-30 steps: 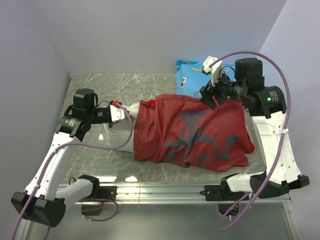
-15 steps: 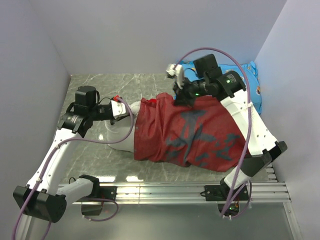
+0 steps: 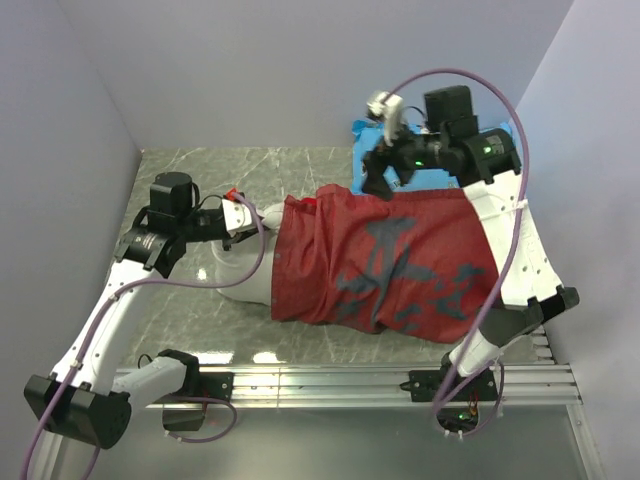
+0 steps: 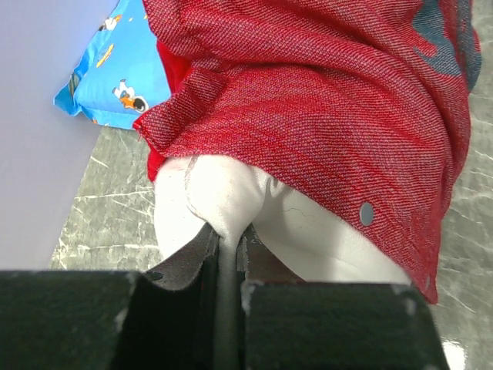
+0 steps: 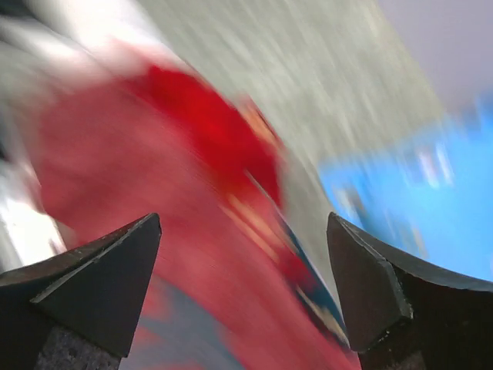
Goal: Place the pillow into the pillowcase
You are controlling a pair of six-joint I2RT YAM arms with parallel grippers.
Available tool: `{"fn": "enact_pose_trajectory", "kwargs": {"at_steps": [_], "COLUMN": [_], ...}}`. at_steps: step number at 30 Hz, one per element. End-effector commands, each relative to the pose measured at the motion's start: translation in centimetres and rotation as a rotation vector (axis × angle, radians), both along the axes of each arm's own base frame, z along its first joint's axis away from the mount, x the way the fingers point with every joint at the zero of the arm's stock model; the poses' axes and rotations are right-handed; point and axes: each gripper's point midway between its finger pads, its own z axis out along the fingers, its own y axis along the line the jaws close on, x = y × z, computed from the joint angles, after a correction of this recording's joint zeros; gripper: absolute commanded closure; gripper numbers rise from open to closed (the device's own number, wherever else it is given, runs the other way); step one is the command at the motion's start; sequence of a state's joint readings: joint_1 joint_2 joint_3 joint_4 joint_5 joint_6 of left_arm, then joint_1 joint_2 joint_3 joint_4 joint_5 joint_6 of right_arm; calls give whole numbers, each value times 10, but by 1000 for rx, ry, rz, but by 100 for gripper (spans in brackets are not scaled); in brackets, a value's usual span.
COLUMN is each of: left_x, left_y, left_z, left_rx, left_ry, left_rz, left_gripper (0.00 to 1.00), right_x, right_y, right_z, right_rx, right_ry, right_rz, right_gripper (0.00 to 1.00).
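The red pillowcase lies across the table with its dull, grey-marked face up. Most of the white pillow is inside it, and one end sticks out of the open left side. My left gripper is at that end. In the left wrist view the left gripper is shut on a pinched fold of the pillow, just below the pillowcase hem. My right gripper hovers open over the pillowcase's far edge. The right wrist view is blurred, with nothing between the right gripper jaws.
A blue cartoon-print pillow lies at the back right against the wall, partly behind the right arm, and also shows in the left wrist view. Grey walls close in the marble table on three sides.
The right arm swung left along the pillowcase's far edge, shut there briefly, then opened and lifted slightly. The pillowcase's far edge shifted a little. The left arm kept its grip and stayed put.
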State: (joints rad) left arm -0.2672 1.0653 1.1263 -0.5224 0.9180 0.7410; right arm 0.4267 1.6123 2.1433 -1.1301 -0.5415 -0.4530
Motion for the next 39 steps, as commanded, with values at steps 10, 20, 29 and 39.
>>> {"fn": "enact_pose_trajectory", "kwargs": {"at_steps": [10, 20, 29, 39], "left_x": [-11, -7, 3, -6], "left_y": [-3, -5, -16, -14], "left_z": [13, 16, 37, 48], "left_rx": [4, -1, -104, -135], "left_ry": [-96, -93, -71, -38], "left_rz": [-58, -62, -50, -16], "left_gripper": [100, 100, 100, 100], "right_x": [-30, -78, -81, 5], "right_y": [-100, -22, 94, 84], "right_z": [-82, -53, 14, -51], "right_rx": [-359, -181, 191, 142], "right_ry": [129, 147, 139, 139], "right_rz": [42, 237, 281, -39], "right_gripper": [23, 100, 100, 100]}}
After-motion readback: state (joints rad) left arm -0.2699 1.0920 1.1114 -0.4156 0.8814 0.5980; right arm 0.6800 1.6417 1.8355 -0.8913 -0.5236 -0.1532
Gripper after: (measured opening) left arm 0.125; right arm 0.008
